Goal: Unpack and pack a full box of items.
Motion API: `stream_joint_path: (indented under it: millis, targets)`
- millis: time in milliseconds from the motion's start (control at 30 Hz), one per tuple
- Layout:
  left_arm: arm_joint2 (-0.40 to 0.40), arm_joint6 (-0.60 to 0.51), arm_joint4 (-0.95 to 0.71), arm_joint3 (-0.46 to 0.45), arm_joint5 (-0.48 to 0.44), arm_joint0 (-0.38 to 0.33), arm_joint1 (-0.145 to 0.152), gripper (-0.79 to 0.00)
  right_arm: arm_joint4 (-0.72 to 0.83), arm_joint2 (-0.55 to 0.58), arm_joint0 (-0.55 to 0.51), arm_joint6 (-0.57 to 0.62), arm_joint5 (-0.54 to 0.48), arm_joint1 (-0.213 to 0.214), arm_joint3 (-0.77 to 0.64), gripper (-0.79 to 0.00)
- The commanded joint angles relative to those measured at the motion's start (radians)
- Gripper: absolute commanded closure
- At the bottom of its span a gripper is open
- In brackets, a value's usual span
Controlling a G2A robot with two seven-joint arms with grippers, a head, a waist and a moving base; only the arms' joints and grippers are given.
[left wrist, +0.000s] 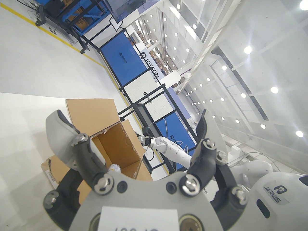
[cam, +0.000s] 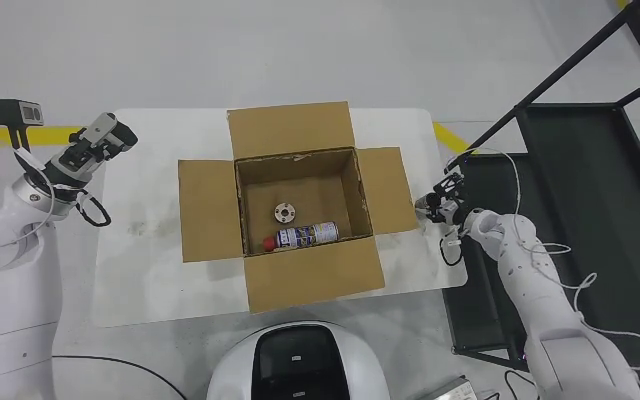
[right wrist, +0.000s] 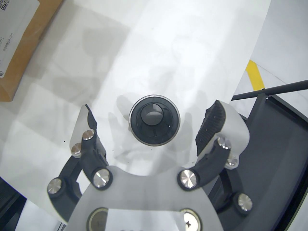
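1. Right wrist view: the right gripper point(right wrist: 151, 112) stands wide open above the smooth white table point(right wrist: 168, 37). Its ribbed pads point(right wrist: 211, 126) sit either side of a round black disc with a bright metal rim point(right wrist: 154, 120) and touch neither side of it. Nothing is held.
2. Left gripper point(left wrist: 131, 121): likewise spread wide and empty, up beside the far left corner of the table.
3. Task's thing: the open brown cardboard box point(cam: 300, 165) sits mid-table with its flaps folded out. Inside lie a white-labelled spray can point(cam: 307, 235) on its side, a small red cap point(cam: 268, 242) at its end and a small metal ring point(cam: 285, 212).
4. Risk: the disc is seen end-on, so its height cannot be told. Pads closing off-centre on that smooth rim could push it sideways.
5. Risk: the disc lies near the table's right edge, beside a black metal rack point(cam: 580, 150) (a roll that way would probably lose it).
6. Risk: a low carry toward the box could catch the right-hand flap point(cam: 385, 190).
7. Surface and room: the tabletop has rounded corners and stands on a pale grey floor with a yellow line point(right wrist: 255, 75). Bright ceiling lights hang overhead.
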Motion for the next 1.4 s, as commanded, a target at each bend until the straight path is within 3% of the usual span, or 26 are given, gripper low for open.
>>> stream_joint_path:
  millis: [0, 33, 67, 100, 433, 633, 767, 1000, 1200, 1367]
  targets:
    - [0.000, 0.000, 0.000, 0.000, 0.000, 0.000, 0.000, -0.785, 0.005, -0.013, 0.018, -0.005, -0.005, -0.005, 0.029, -0.576]
    - [0.000, 0.000, 0.000, 0.000, 0.000, 0.000, 0.000, -0.785, 0.007, -0.019, 0.026, -0.007, -0.004, -0.007, 0.044, -0.286]
    - [0.000, 0.000, 0.000, 0.000, 0.000, 0.000, 0.000, -0.785, 0.010, -0.025, 0.033, -0.009, -0.003, -0.010, 0.059, -0.102]
    - [0.000, 0.000, 0.000, 0.000, 0.000, 0.000, 0.000, -0.785, 0.010, -0.031, 0.040, -0.008, 0.001, -0.012, 0.075, 0.000]
    - [0.000, 0.000, 0.000, 0.000, 0.000, 0.000, 0.000, -0.785, 0.018, -0.056, 0.073, -0.086, -0.004, -0.020, 0.155, 0.000]
    - [0.000, 0.000, 0.000, 0.000, 0.000, 0.000, 0.000, -0.785, 0.040, 0.015, 0.043, -0.189, -0.028, 0.015, 0.085, 0.000]
    - [0.000, 0.000, 0.000, 0.000, 0.000, 0.000, 0.000, -0.785, 0.047, 0.099, -0.027, -0.229, -0.047, 0.051, -0.067, 0.000]
    - [0.000, 0.000, 0.000, 0.000, 0.000, 0.000, 0.000, -0.785, 0.152, 0.177, -0.191, -0.159, -0.126, 0.075, -0.516, 0.000]
    - [0.000, 0.000, 0.000, 0.000, 0.000, 0.000, 0.000, -0.785, 0.220, 0.112, -0.240, -0.040, -0.142, 0.068, -0.807, 0.000]
    - [0.000, 0.000, 0.000, 0.000, 0.000, 0.000, 0.000, -0.785, 0.223, 0.022, -0.209, -0.006, -0.109, 0.054, -0.871, 0.000]
